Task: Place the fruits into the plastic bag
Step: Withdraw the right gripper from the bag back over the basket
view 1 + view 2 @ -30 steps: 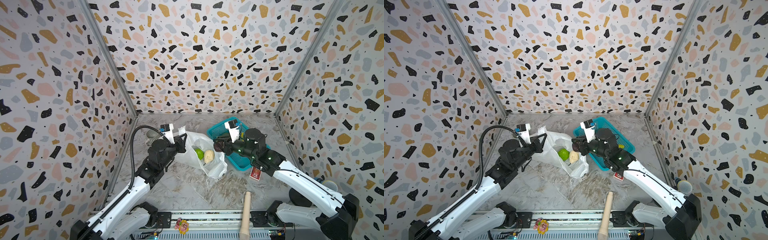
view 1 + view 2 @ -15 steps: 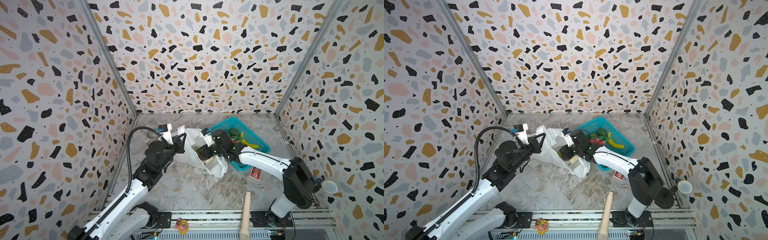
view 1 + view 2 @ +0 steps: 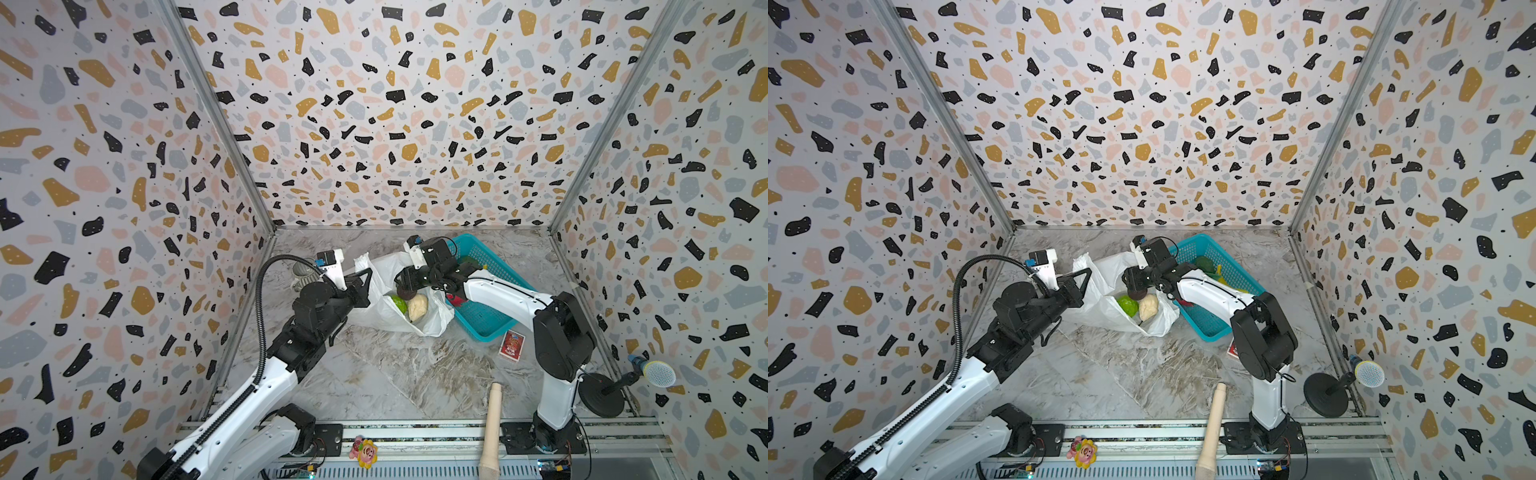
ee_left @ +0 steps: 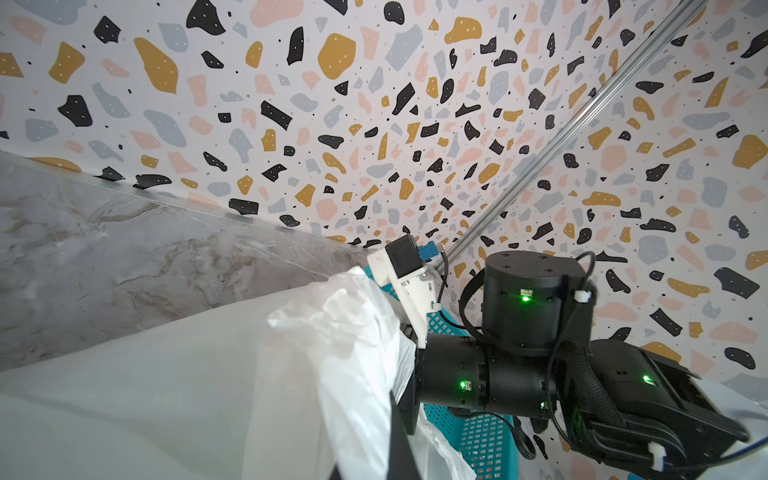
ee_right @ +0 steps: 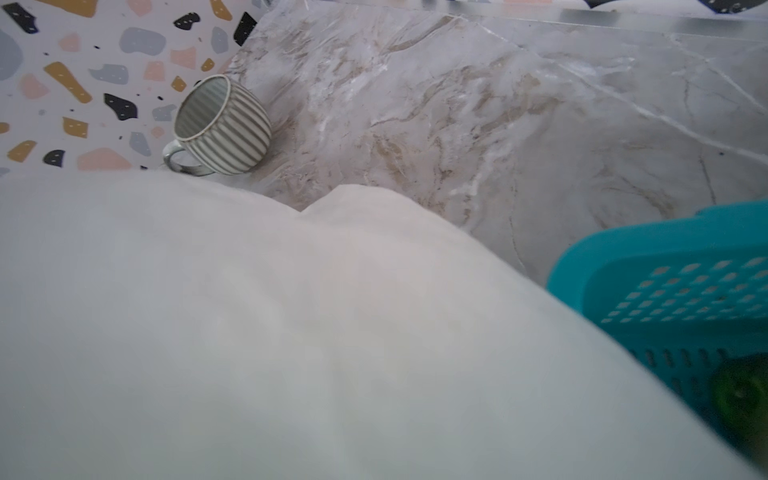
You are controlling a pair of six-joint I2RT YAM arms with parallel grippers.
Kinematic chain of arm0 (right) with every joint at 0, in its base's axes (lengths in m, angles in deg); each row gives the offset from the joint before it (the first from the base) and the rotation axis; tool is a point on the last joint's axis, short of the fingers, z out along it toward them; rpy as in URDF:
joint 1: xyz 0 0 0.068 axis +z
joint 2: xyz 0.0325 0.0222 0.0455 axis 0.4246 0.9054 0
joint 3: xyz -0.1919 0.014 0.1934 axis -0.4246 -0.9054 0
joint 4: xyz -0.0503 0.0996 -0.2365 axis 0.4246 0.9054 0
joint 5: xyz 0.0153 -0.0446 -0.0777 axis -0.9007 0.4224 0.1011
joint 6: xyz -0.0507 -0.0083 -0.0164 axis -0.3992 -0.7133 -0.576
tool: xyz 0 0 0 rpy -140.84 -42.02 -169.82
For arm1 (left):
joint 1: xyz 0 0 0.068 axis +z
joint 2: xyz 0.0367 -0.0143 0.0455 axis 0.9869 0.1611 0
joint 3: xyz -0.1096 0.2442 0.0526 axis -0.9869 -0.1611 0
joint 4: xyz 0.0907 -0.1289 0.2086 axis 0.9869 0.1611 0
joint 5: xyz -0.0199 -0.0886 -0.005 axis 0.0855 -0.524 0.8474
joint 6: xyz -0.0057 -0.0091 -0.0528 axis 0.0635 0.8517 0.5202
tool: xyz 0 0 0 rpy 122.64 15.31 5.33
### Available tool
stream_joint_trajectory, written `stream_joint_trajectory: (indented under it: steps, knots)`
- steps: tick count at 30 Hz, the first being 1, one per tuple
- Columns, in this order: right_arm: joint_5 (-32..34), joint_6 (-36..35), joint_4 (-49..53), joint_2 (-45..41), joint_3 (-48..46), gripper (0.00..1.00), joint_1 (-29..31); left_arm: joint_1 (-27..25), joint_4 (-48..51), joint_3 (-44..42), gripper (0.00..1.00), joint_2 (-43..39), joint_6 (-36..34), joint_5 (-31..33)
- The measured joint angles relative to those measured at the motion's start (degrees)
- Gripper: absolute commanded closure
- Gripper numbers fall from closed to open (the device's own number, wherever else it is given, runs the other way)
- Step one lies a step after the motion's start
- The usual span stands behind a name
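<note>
In a top view the plastic bag (image 3: 432, 324), toward the counter's back edge, holds lime ball (image 3: 398, 304) and cream piece (image 3: 417, 307); left jaws pinch its rim, right jaws' spread unclear above dark fruit (image 3: 406, 296); fruits (image 3: 1204, 264) remain in the basket (image 3: 1208, 328).

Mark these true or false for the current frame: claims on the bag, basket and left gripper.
1. The left gripper is shut on the plastic bag at its rim. True.
2. A dark green fruit sits in the teal basket. True.
3. The cream lumpy piece lies in the basket. False: it is inside the bag, beside the lime-green ball.
4. The red card packet is in the basket. False: it lies on the table beside it.
</note>
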Motion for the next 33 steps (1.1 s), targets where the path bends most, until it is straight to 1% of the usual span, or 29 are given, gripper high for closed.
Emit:
stream_joint_trajectory:
  steps: [3, 7, 10, 13, 15, 17, 18, 21, 24, 26, 29, 33]
  knots:
    - [-2.7, -0.8, -0.4, -4.9, -3.5, 0.32, 0.2, 0.0, 0.4, 0.0, 1.0, 0.2, 0.1, 0.4]
    - [-6.5, -1.6, -1.8, -14.8, -9.4, 0.32, 0.3, 0.0, 0.9, 0.0, 1.0, 0.3, 0.3, 1.2]
    - [-9.4, -1.4, -3.9, -23.0, -13.8, 0.3, -0.8, 0.0, 1.1, 0.0, 1.0, 0.4, 0.3, 1.3]
    - [-11.5, 0.5, -6.4, -30.5, -18.4, 0.25, -4.5, 0.0, 1.1, 0.0, 1.0, 0.6, 0.2, 1.3]
    - [-11.6, 2.2, -7.6, -34.2, -21.0, 0.16, -8.2, 0.0, 1.1, 0.0, 1.0, 0.9, 0.2, 1.3]
    - [-10.8, 4.4, -8.9, -37.2, -23.6, 0.1, -12.6, 0.0, 1.2, 0.0, 1.0, 1.1, 0.2, 1.3]
    - [-10.0, 5.5, -9.0, -37.9, -24.5, 0.09, -14.5, 0.0, 1.2, 0.0, 1.0, 1.1, 0.2, 1.3]
    - [-7.2, 8.9, -8.4, -37.7, -26.1, 0.07, -19.6, 0.0, 1.3, 0.0, 1.0, 1.3, 0.2, 1.2]
    - [-2.7, 11.2, -5.8, -34.0, -25.4, 0.07, -22.6, 0.0, 1.3, 0.0, 1.0, 1.4, 0.2, 1.2]
    - [2.1, 11.7, -1.7, -29.9, -23.1, 0.07, -23.1, 0.0, 1.5, 0.0, 1.0, 1.4, 0.2, 1.2]
    - [8.4, 11.4, 4.3, -22.1, -17.2, 0.08, -23.9, 0.0, 1.5, 0.0, 1.0, 1.3, 0.2, 1.2]
    - [12.2, 10.7, 9.3, -13.1, -11.5, 0.09, -26.1, 0.0, 1.5, 0.0, 1.0, 0.8, 0.2, 1.2]
